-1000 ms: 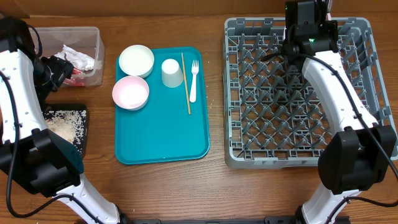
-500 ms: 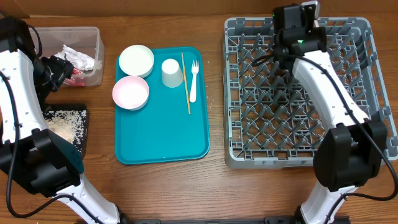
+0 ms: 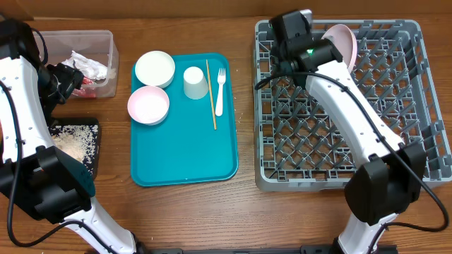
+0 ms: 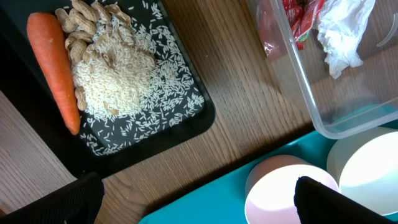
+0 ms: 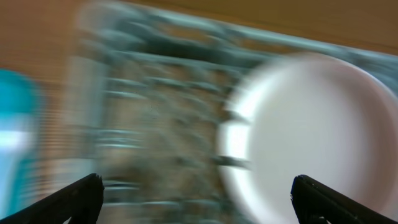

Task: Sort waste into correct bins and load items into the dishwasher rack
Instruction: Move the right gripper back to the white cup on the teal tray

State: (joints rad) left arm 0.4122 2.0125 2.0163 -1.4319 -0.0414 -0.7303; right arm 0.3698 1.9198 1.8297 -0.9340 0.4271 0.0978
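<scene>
Right claw [image 5: 199, 202]: jaws spread wide and holding nothing. It is over the rack's far left corner, just beside the plate. The wrist view is blurred.
Left claw [image 4: 199, 204]: jaws wide open and empty, hanging above the table [image 3: 244, 212] between the black tray and the teal tray.
Plate [image 3: 344, 44]: stands on edge among the pegs in the far row of the rack [image 3: 296, 141], clear of both claws.
Teal tray [image 3: 183, 148]: lies left of the rack and carries the remaining dishes along its far end.
White bowl [image 3: 155, 68]: sits upright on the teal tray's far left corner.
Pink bowl [image 3: 148, 105]: sits just in front of the white bowl, overhanging the tray's left edge.
Cup [image 3: 195, 82]: stands mouth down, right of the white bowl.
Stick [image 3: 210, 94]: lies lengthwise between the cup and the fork.
Fork [image 3: 220, 90]: lies just right of the stick with its tines pointing to the far side.
Tub [image 4: 348, 121]: clear, at the table's far left, holding the red wrapper [image 4: 298, 15] and the napkin [image 4: 339, 31].
Black tray [image 4: 186, 118]: lies nearer than the tub. It holds the scraps [image 4: 115, 78] in a heap, with loose grains around it.
Carrot [image 4: 55, 68]: lies in the black tray alongside the scraps, touching them.
</scene>
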